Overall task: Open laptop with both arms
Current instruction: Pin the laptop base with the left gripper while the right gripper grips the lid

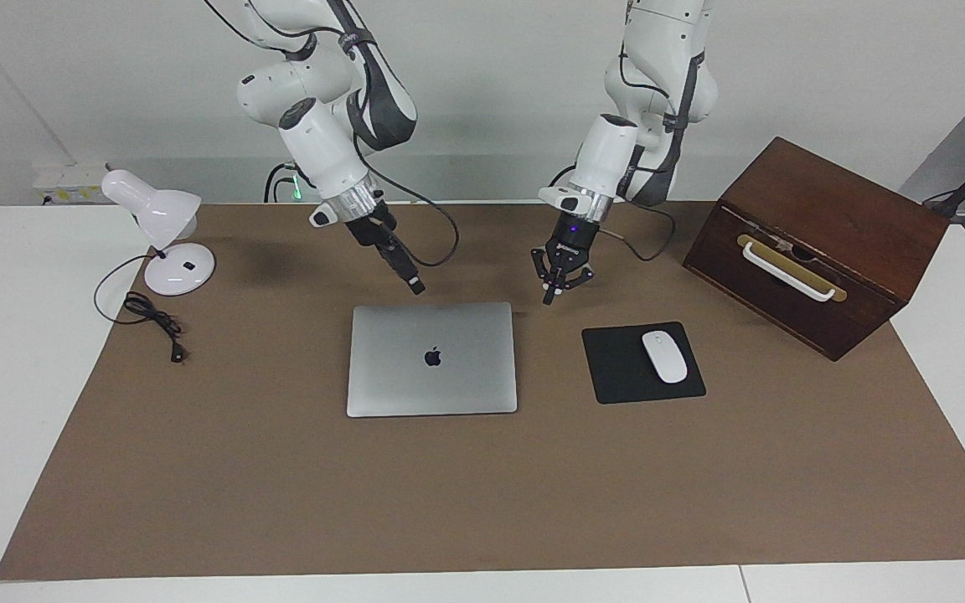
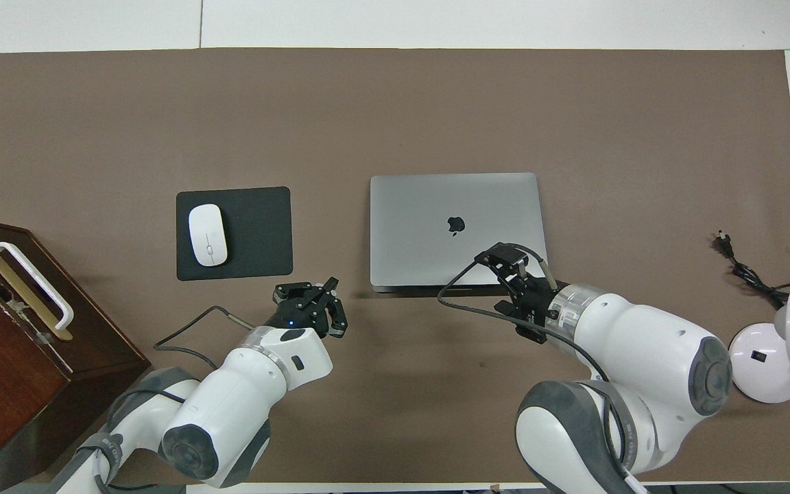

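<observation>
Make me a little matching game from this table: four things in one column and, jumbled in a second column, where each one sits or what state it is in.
Things
1. laptop
2. white mouse
3. desk lamp
4. wooden box

Places or states
A. at the left arm's end of the table, white handle on its front
B. lying on the black mouse pad
C. at the right arm's end of the table, its cord on the mat
D. flat on the brown mat, lid closed

Pairs: 1-D, 2-B, 3-C, 4-A
</observation>
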